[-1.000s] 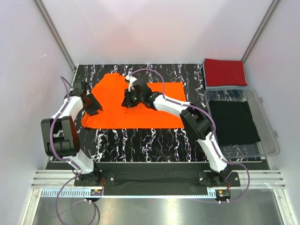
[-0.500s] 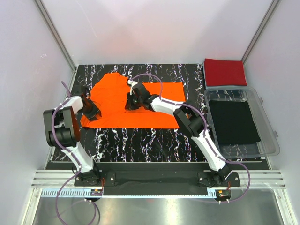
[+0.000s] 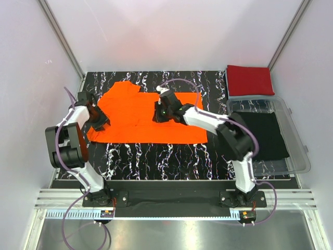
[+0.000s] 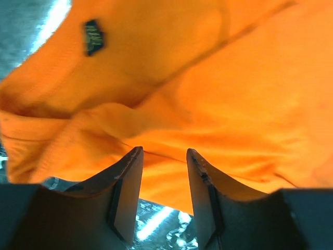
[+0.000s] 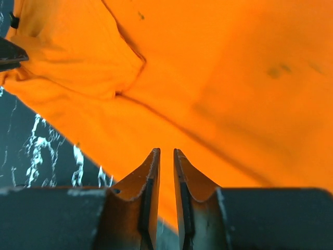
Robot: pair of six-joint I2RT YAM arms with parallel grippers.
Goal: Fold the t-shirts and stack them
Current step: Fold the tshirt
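Note:
The bright orange t-shirt (image 3: 140, 117) lies spread flat on the black marbled table (image 3: 156, 156). It fills the left wrist view (image 4: 218, 94) and the right wrist view (image 5: 223, 78). My left gripper (image 3: 102, 123) is open at the shirt's left edge, with cloth just beyond its fingertips (image 4: 136, 156) and bare table between the jaws. My right gripper (image 3: 157, 115) hovers over the shirt's middle. Its jaws (image 5: 166, 152) are nearly closed with only a thin gap and hold nothing. The deep red t-shirt (image 3: 250, 79) lies folded at the back right corner.
A clear plastic bin (image 3: 299, 151) holding a dark folded cloth (image 3: 260, 135) stands on the right side of the table. White walls and metal posts enclose the table on three sides. The left gripper's tip shows in the right wrist view (image 5: 8, 54).
My right gripper has moved to the right over the shirt, and its arm is now more bent. My left gripper has shifted slightly along the shirt's left edge. The shirt lies flatter.

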